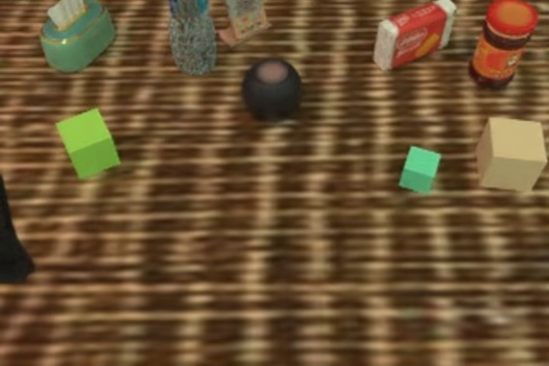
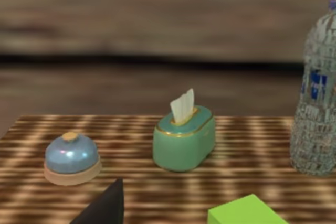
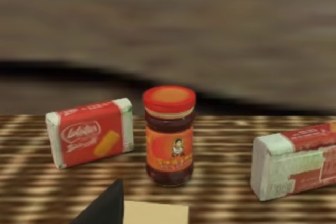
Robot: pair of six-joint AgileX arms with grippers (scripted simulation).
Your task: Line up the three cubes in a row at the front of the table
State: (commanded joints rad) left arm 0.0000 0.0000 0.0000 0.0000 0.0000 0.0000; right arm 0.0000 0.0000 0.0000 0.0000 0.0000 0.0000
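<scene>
Left hand (image 1: 10,250) sits at the counter (image 1: 257,297) edge, lime cube (image 1: 87,142) just beyond it; I cannot tell its grip. Teal cube (image 1: 419,169) and beige cube (image 1: 511,153) lie well apart from it.

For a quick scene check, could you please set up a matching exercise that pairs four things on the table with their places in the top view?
Things:
1. lime-green cube
2. pale beige cube
3. dark sphere
4. tissue box

Places:
A. right edge
B. far left corner
C. left side, nearer than the tissue box
D. middle, toward the back

Pairs: 1-C, 2-A, 3-D, 4-B
</scene>
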